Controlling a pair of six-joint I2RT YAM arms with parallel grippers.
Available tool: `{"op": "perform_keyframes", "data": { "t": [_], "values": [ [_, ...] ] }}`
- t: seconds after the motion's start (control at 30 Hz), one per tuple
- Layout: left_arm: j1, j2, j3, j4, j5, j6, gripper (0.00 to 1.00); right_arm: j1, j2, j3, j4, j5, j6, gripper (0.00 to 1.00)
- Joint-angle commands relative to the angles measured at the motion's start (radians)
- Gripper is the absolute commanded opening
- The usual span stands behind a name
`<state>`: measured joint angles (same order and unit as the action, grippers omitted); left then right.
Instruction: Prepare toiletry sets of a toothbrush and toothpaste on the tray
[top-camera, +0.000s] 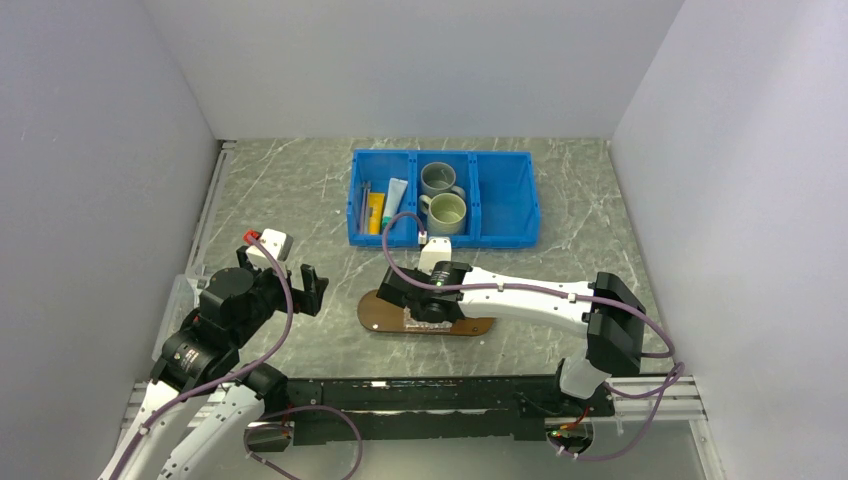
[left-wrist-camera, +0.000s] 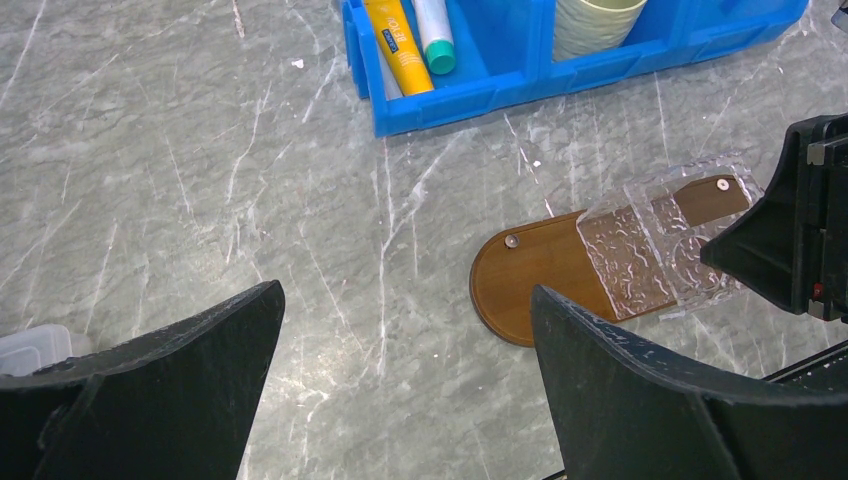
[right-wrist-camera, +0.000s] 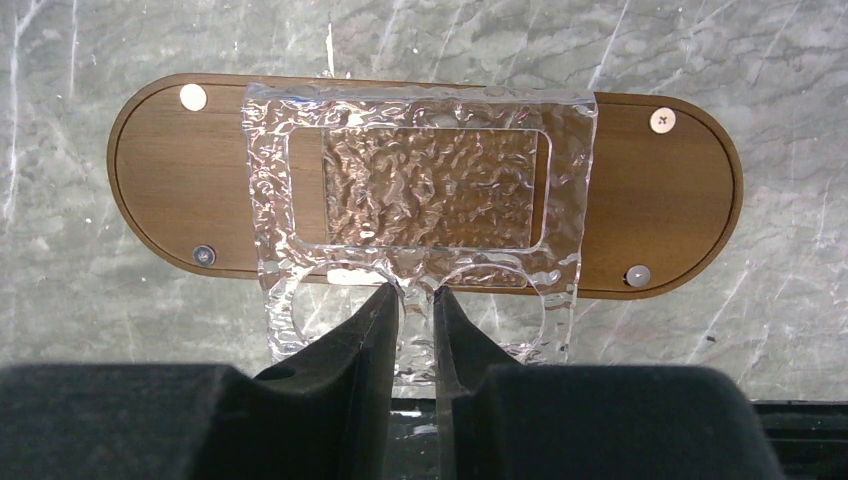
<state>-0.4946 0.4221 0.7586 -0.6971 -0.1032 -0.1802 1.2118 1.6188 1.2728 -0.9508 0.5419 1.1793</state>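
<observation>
The right gripper (right-wrist-camera: 418, 300) pinches the clear holder (right-wrist-camera: 420, 180) at its near edge, which overhangs the tray (right-wrist-camera: 150, 190). The left gripper (left-wrist-camera: 405, 295) gapes over the table (left-wrist-camera: 200, 150). Both wrist views show the pinch. Overhead, the toothbrushes (top-camera: 362, 203) and tubes (top-camera: 385, 205) lie in the bin (top-camera: 505, 190), well apart from the tray.

White arms (top-camera: 520, 292), black joints (top-camera: 615, 335) — purple cables (top-camera: 290, 300), black wedge fingers (left-wrist-camera: 640, 400)

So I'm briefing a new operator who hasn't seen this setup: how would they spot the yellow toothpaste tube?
On the marbled table, look to the blue three-compartment bin at the far side. In its left compartment the yellow toothpaste tube lies between thin toothbrushes and a white tube. It alone is yellow; the neighbouring tube is white with a teal cap.
</observation>
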Motion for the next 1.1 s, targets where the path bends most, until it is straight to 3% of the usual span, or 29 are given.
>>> {"op": "perform_keyframes", "data": {
  "t": [0.0, 0.77, 1.07],
  "values": [
    [-0.004, -0.006, 0.001, 0.024, 0.002, -0.008, 0.99, 0.005, -0.014, 0.012, -0.012, 0.016, 0.015, 0.22],
    [-0.004, 0.000, 0.002, 0.022, -0.007, -0.007, 0.99, 0.010, -0.076, 0.097, -0.064, 0.038, -0.046, 0.32],
    [-0.004, 0.013, 0.001, 0.022, -0.013, -0.009, 0.99, -0.049, -0.106, 0.174, -0.040, 0.040, -0.282, 0.34]
  ]
}}
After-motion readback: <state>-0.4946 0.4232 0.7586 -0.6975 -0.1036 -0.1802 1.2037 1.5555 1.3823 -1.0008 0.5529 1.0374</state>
